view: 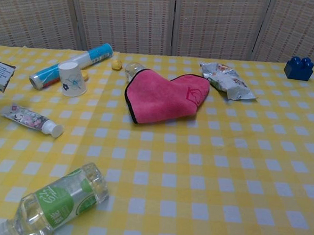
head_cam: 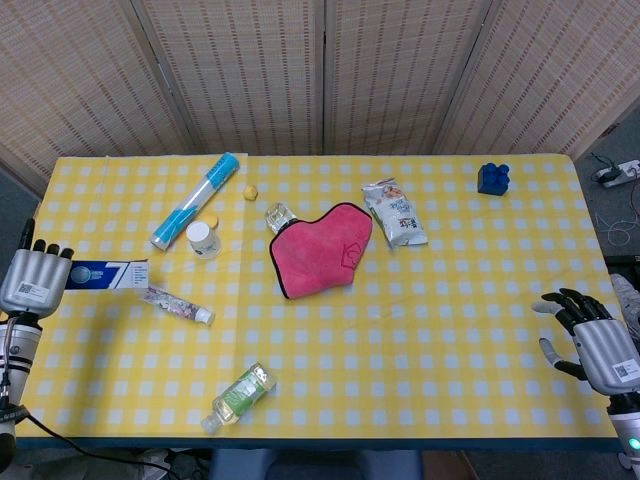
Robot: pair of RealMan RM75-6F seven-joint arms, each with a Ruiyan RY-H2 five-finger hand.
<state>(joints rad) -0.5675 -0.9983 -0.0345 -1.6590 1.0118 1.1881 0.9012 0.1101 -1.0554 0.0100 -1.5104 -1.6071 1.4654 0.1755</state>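
1. Blue-and-white card is what the left robot hand grips at the desk's far left edge: a flat toothpaste box, held by its near end with the rest jutting out over the yellow-check cloth of the desk. The fingers are curled around it and one points straight up; the forearm rises from below the desk edge.
2. Just beside the box's free end lies a small patterned tube with a white cap, flat on the cloth and touching nothing.
3. Further in, a long blue tube lies slantwise beside an upturned paper cup, with a little yellow ball close by.
4. Near the front edge a green-labelled bottle lies on its side.
5. In the middle a pink cloth is spread flat, covering part of a clear bottle.
6. A snack packet lies right of the cloth; a blue block sits well apart at the back.
7. The right robot hand hovers at the desk's right edge, fingers spread and lightly curled, holding nothing.
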